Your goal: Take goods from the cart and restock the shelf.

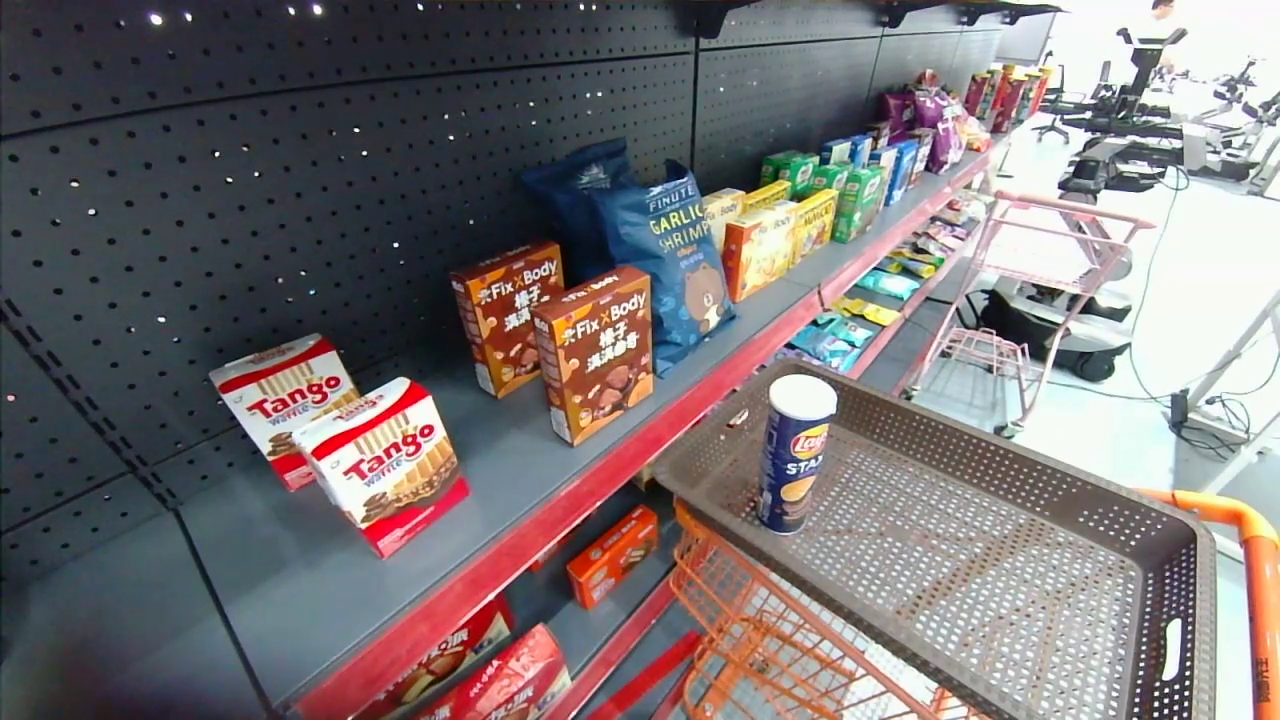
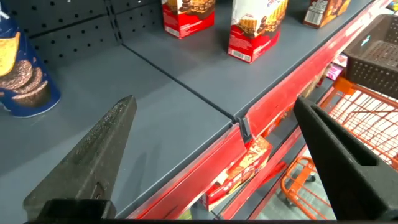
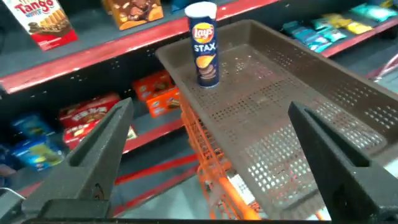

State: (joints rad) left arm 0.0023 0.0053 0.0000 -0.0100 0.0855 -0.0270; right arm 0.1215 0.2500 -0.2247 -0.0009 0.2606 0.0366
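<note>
A blue chips can (image 1: 794, 452) with a white lid stands upright in the brown perforated tray (image 1: 1000, 560) on top of the orange cart (image 1: 760, 640). The right wrist view looks down on the same chips can (image 3: 204, 43) at the tray's (image 3: 298, 106) corner nearest the shelf. My right gripper (image 3: 214, 155) hangs open some way above and short of the can. My left gripper (image 2: 211, 143) is open over a bare stretch of the grey shelf (image 2: 161, 106), near its red front edge. Red-and-white wafer boxes (image 1: 385, 462) and brown snack boxes (image 1: 595, 350) stand on the shelf (image 1: 520, 440).
Blue snack bags (image 1: 670, 255) and more boxes (image 1: 790, 215) line the shelf further along. Lower shelves hold orange boxes (image 1: 612, 555) and red packs (image 1: 500, 680). A pink cart (image 1: 1030, 290) stands in the aisle beyond. A blue chips can (image 2: 22, 74) sits on the shelf near my left gripper.
</note>
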